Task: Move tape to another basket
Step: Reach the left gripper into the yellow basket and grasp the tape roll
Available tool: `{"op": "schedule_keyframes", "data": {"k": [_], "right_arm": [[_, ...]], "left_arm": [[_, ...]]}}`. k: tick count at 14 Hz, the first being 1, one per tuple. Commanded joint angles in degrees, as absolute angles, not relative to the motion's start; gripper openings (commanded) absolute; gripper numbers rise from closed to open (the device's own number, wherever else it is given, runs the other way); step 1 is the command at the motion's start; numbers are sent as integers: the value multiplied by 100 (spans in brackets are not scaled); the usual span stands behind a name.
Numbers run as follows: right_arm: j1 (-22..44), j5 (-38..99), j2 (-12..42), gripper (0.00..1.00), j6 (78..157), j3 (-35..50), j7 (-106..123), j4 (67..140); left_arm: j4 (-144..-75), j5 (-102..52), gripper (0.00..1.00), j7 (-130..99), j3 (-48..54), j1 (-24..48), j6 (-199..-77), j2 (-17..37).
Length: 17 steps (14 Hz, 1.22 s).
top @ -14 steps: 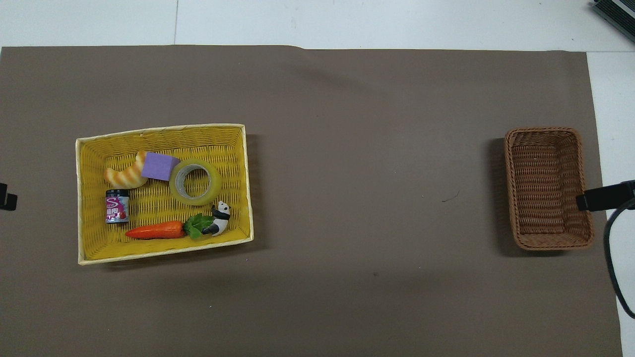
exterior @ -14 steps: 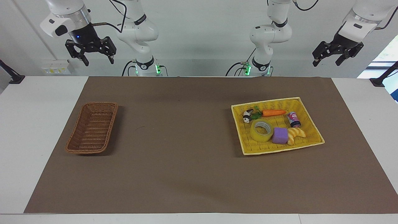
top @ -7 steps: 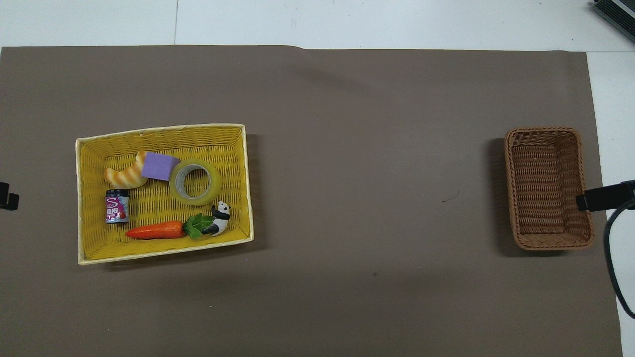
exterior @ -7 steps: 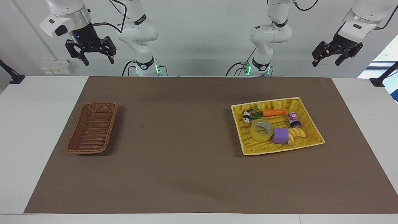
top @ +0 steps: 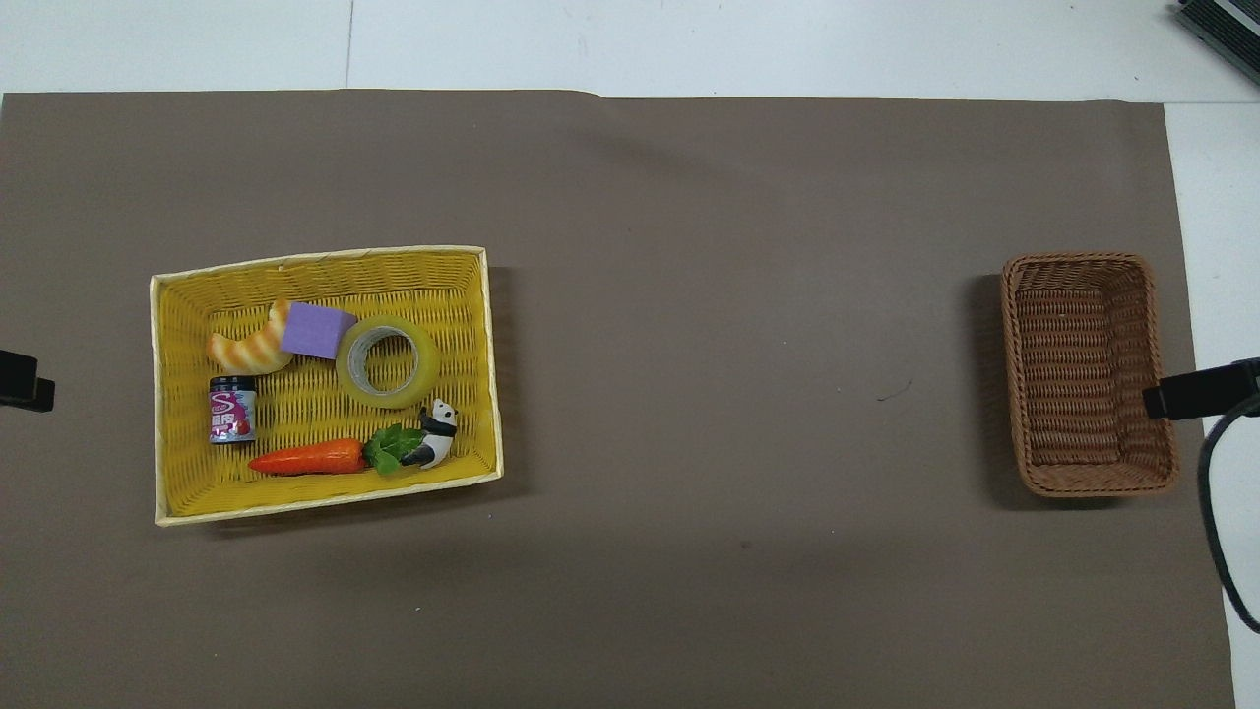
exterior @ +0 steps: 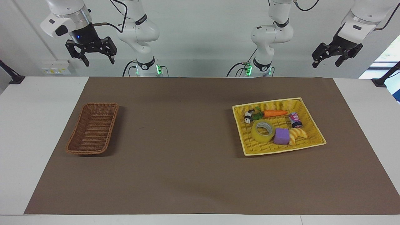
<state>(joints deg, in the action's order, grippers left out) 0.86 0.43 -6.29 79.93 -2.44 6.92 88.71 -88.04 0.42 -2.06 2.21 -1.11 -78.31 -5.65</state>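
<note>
Low at the right of the facing view, the tape (exterior: 263, 131) lies in the yellow tray (exterior: 315, 125) beside a purple cube (exterior: 282, 136); mid-left sits the brown basket (exterior: 92, 128). Topmost, the left gripper (exterior: 327, 60) and right gripper (exterior: 99, 60) hang released, empty.

L arm raised, wrist bent, left gripper (exterior: 326, 59) hanging high w/ fingers apart, holding nothing. R arm likewise raised; right gripper (exterior: 98, 61) pointing down, fingers spread, also w/o load.
</note>
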Motion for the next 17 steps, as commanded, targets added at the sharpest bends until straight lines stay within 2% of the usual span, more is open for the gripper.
{"op": "schedule_keyframes", "data": {"k": [1, 5, 12, 17], "right_arm": [[18, 149, -747, 100, 7954, -229, 800, 8991], [18, 149, -747, 100, 7954, -229, 800, 8991], [18, 149, -747, 100, 7954, -229, 800, 8991], [18, 149, -747, 100, 7954, -229, 800, 8991]], "left_arm": [[-9288, 79, 100, -491, 220, 175, -8295, -686], [-9948, 79, 100, -1001, 220, 544, -9121, -624], [-10844, 79, 100, -1028, 220, 598, -10177, -580], [-10969, 79, 100, -984, 220, 580, -10547, -440]]}}
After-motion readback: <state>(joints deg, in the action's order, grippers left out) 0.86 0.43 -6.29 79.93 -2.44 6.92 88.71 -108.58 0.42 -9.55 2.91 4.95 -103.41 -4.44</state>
